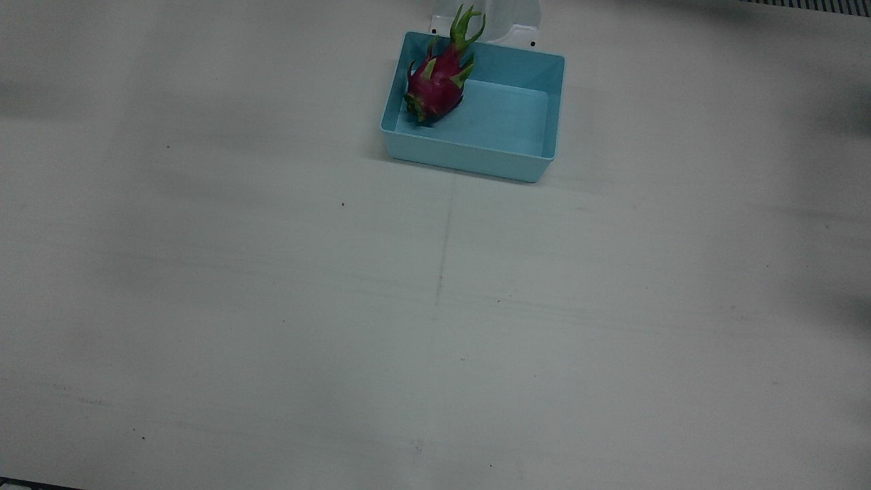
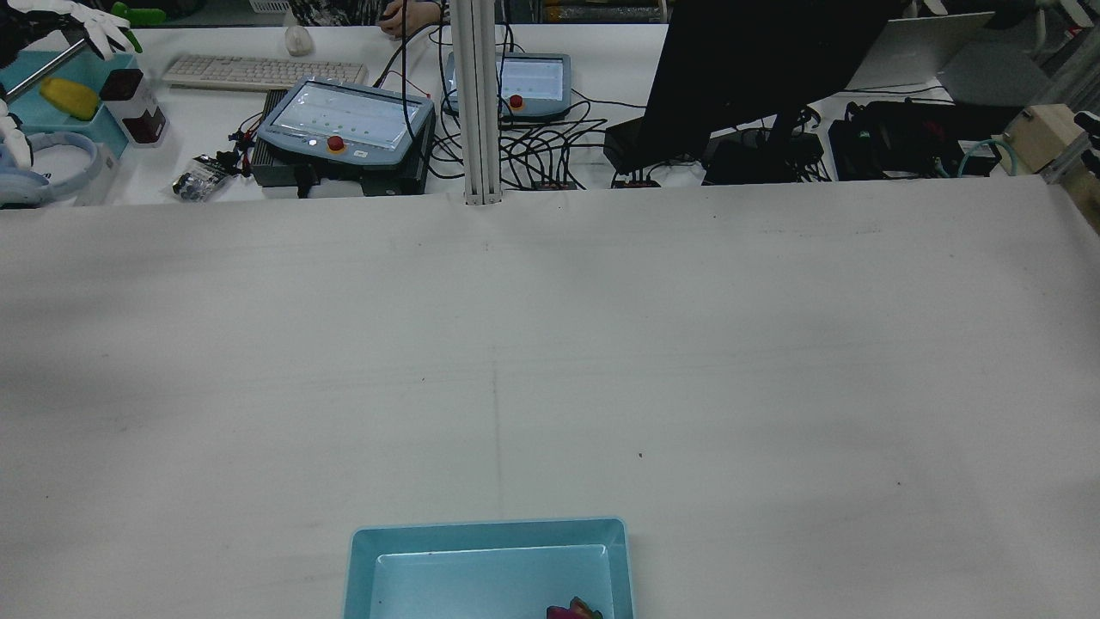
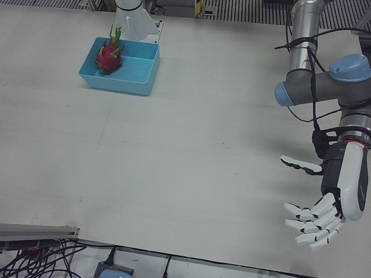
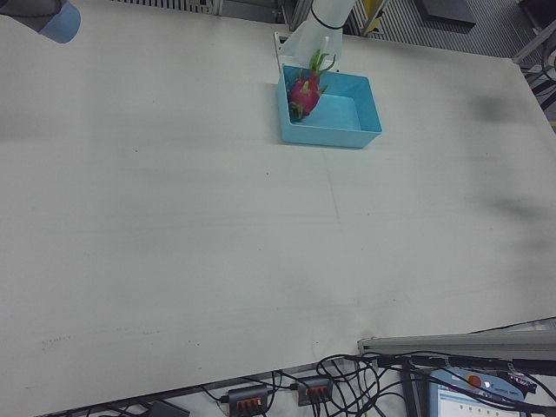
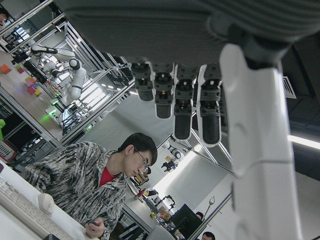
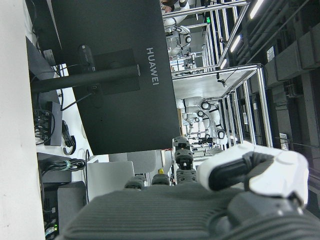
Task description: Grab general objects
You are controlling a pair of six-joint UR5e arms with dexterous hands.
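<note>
While the magenta, green-scaled dragon fruit (image 1: 439, 80) leans in the blue bin's (image 1: 537, 102) corner, the left hand (image 3: 330, 202) hovers empty, fingers (image 3: 307, 223) spread, the right hand's (image 6: 215, 200) state unclear beside a HUAWEI monitor (image 6: 125, 75).

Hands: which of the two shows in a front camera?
The left hand, in the left-front view: open, far from the dragon fruit in the blue bin. The right hand shows only in its own camera.

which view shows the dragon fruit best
The front view: the dragon fruit is large and whole, leaning in the bin. Both side-front views show it small; the rear view catches only a sliver at the bottom edge; the hand views miss it.
</note>
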